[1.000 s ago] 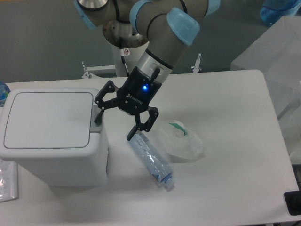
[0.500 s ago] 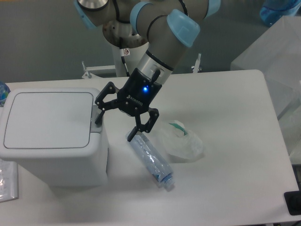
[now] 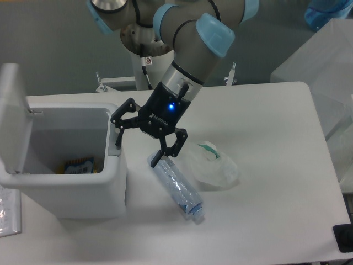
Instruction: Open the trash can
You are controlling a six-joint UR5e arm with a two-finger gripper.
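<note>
The white boxy trash can stands at the left of the table. Its lid stands upright at the far left side, so the bin is open. A yellow and blue packet lies inside. My gripper is open, right of the bin. One fingertip is at the grey tab on the bin's right rim. The other hangs high above the table, in line with the end of the clear plastic bottle.
A translucent plastic bag with a green mark lies right of the bottle. A clear wrapped item lies at the table's left front edge. A dark object sits at the right front corner.
The trash can lid has swung up from flat and closed to upright. The gripper has stayed almost still at the bin's rim.
</note>
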